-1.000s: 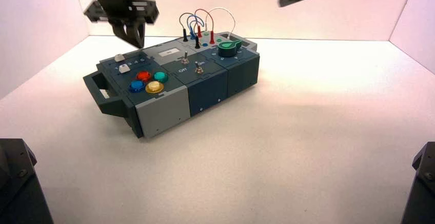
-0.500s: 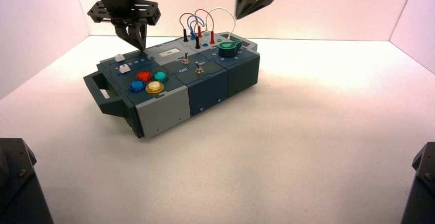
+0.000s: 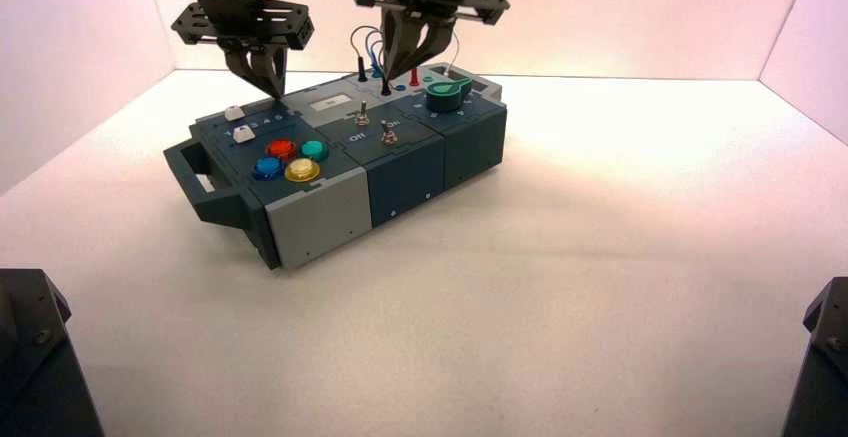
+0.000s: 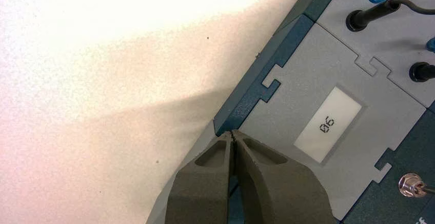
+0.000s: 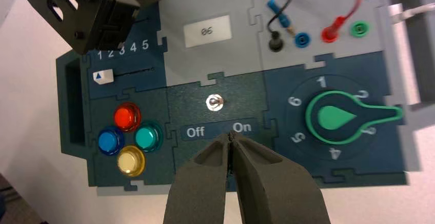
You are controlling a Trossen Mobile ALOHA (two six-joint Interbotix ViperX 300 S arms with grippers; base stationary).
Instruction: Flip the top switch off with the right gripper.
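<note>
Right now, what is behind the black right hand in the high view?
Behind the black right hand, over the box's far end, black, blue and white wires partly show; the rest is hidden. The black left hand hovers above the slider panel.

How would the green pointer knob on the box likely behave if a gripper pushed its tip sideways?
The green pointer knob would probably turn rather than slide, since numbers ring it on the dark blue panel. Its long, narrow tip should give easy leverage. It looks like moulded plastic, so likely stiff, not floppy.
</note>
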